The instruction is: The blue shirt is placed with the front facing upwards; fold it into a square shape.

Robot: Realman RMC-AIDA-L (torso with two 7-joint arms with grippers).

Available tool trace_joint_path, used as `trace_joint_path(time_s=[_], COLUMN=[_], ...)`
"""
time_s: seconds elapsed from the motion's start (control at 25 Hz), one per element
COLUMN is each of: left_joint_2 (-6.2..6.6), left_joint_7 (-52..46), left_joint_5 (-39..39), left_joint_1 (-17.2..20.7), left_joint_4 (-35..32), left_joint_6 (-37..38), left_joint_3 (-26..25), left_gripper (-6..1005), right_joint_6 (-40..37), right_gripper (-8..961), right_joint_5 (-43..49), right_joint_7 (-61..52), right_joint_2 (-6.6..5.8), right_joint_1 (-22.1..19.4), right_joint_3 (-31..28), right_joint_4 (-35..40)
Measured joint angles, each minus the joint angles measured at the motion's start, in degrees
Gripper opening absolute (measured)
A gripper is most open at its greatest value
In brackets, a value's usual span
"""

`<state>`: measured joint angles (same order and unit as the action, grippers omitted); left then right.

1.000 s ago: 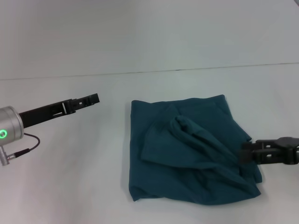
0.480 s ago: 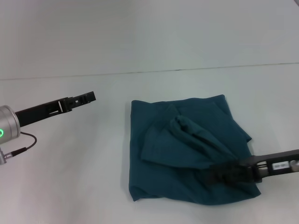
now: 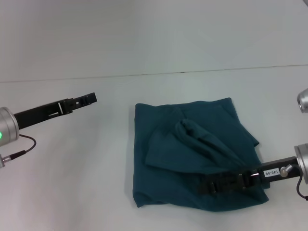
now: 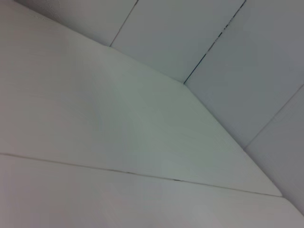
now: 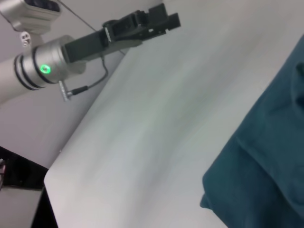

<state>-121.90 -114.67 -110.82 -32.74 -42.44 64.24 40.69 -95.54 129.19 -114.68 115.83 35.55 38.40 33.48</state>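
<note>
I saw the blue shirt (image 3: 192,154) lying on the white table (image 3: 96,173), right of centre — a rumpled, roughly square bundle with a raised fold in the middle. My right gripper (image 3: 207,185) reached in low over its near edge, against the cloth; I could not tell whether its fingers were apart. The left gripper (image 3: 89,99) hung above bare table, well apart from the shirt — its fingers were apart.
</note>
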Motion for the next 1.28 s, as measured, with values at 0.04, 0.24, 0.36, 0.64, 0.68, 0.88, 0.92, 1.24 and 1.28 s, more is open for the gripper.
trace_joint_path(time_s=[0.04, 0.24, 0.36, 0.64, 0.68, 0.88, 0.92, 1.24, 1.28], left_joint_2=[0.00, 0.00, -0.04, -0.09, -0.09, -0.09, -0.09, -0.09, -0.09], left_joint_7=[0.0, 0.4, 0.7, 0.8, 0.8, 0.8, 0.8, 1.4, 1.5], left_joint_5=[0.0, 0.0, 0.0, 0.1, 0.1, 0.1, 0.1, 0.1, 0.1], left_joint_1=[0.0, 0.1, 0.1, 0.1, 0.1, 0.1, 0.1, 0.1, 0.1], left_joint_4=[-0.1, -0.1, -0.1, -0.2, -0.2, -0.2, -0.2, -0.2, -0.2], left_joint_6=[0.0, 0.0, 0.1, 0.2, 0.3, 0.3, 0.2, 0.0, 0.0], left_joint_3=[0.0, 0.0, 0.0, 0.0, 0.0, 0.0, 0.0, 0.0, 0.0], left_gripper=[908, 908, 908, 907, 907, 907, 907, 908, 908], right_joint_6=[0.4, 2.8, 4.1, 8.0, 8.8, 11.6, 12.0, 15.8, 16.0], right_gripper=[916, 916, 916, 916, 916, 916, 916, 917, 917], right_joint_5=[0.0, 0.2, 0.2, -0.2, -0.3, -1.2, -1.6, -5.0, -5.6], right_joint_7=[-0.5, -3.3, -4.4, -5.6, -5.6, -5.6, -5.6, -4.9, -4.8], right_joint_2=[0.00, 0.01, 0.01, 0.76, 0.93, 1.67, 1.82, 2.83, 2.83], right_joint_1=[0.0, 0.0, 0.0, 0.0, 0.0, 0.2, 0.2, -0.4, -0.6], right_joint_3=[0.5, 2.5, 3.1, 2.4, 2.2, 1.6, 1.6, 1.6, 1.5], right_joint_4=[0.0, 0.0, 0.0, 0.5, 0.5, 0.6, 0.6, 0.8, 0.8])
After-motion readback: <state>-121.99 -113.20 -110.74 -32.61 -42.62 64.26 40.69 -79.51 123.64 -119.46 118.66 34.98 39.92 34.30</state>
